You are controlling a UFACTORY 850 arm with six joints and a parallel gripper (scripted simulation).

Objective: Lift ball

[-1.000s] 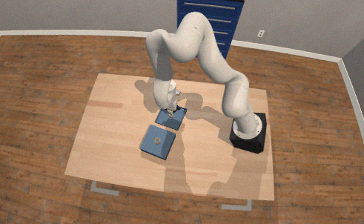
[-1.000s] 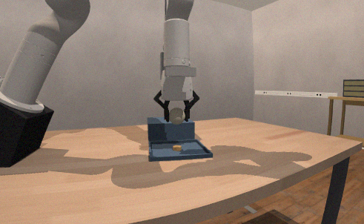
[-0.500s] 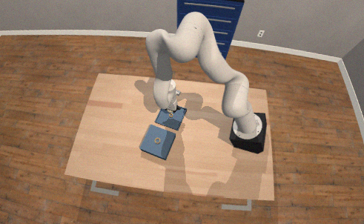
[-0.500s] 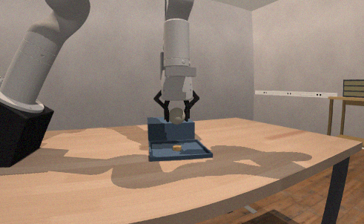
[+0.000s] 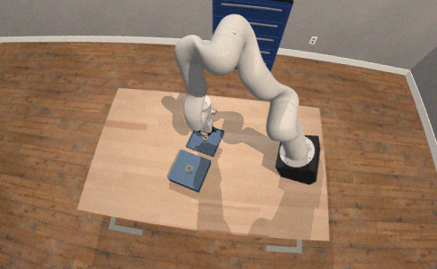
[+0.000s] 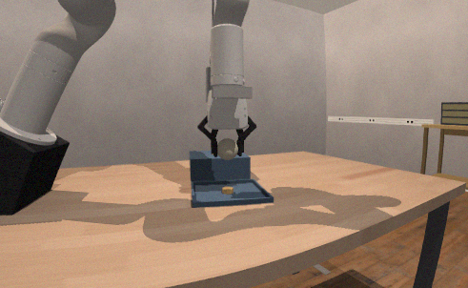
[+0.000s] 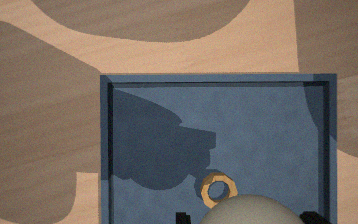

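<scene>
A pale grey ball (image 6: 228,149) (image 7: 252,213) is held between the black fingers of my gripper (image 6: 227,152) (image 7: 248,220) (image 5: 205,132). The gripper points straight down and is shut on the ball. The ball hangs well above a small yellow ring (image 6: 227,190) (image 7: 219,190) (image 5: 205,138), which lies empty in a low blue tray (image 6: 231,201) (image 7: 217,78) (image 5: 197,143). In the wrist view the ball fills the bottom edge and overlaps part of the ring. In the top view the arm hides the ball.
A taller blue block (image 5: 180,173) (image 6: 216,168) with its own ring (image 5: 189,168) stands beside the tray. The robot's black base (image 5: 299,167) (image 6: 7,176) sits at the table's edge. A blue drawer cabinet (image 5: 264,22) stands by the far wall.
</scene>
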